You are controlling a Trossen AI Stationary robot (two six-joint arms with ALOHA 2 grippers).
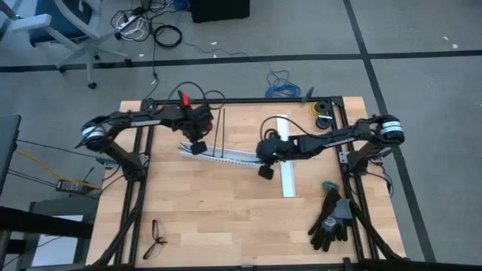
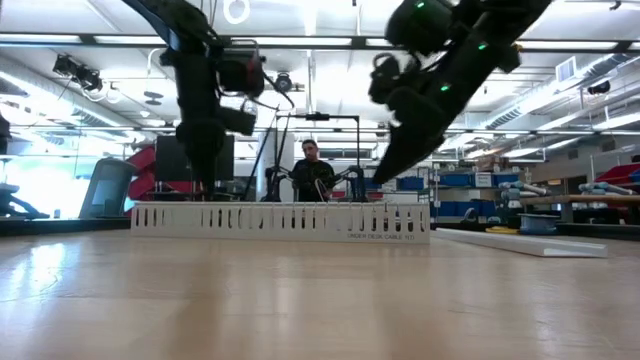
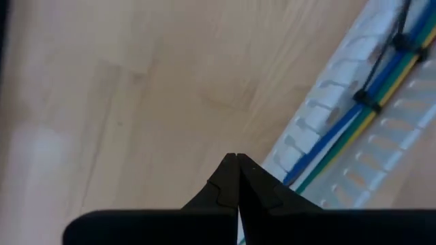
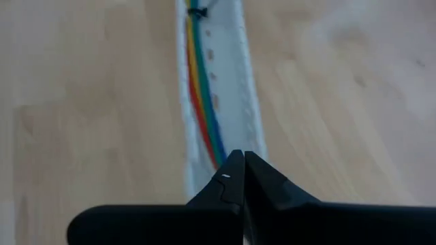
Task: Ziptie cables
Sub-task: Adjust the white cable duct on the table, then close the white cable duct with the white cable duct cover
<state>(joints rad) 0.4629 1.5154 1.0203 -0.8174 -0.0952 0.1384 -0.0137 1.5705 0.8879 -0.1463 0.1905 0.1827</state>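
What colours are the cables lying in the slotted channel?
The cables are red, yellow, green and blue, clearest in the right wrist view.

The cables (image 4: 203, 102), coloured wires zip-tied together, lie flat inside a white slotted channel (image 4: 235, 88).

Wooden table (image 1: 226, 218): slotted white channel (image 1: 226, 156) at centre, white strip (image 1: 287, 177) right of centre, gloves (image 1: 331, 218) lower right, glasses (image 1: 156, 238) lower left.

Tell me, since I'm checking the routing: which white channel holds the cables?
The slotted channel lying between both hands holds the cables; the other channel, near the right arm, looks empty.
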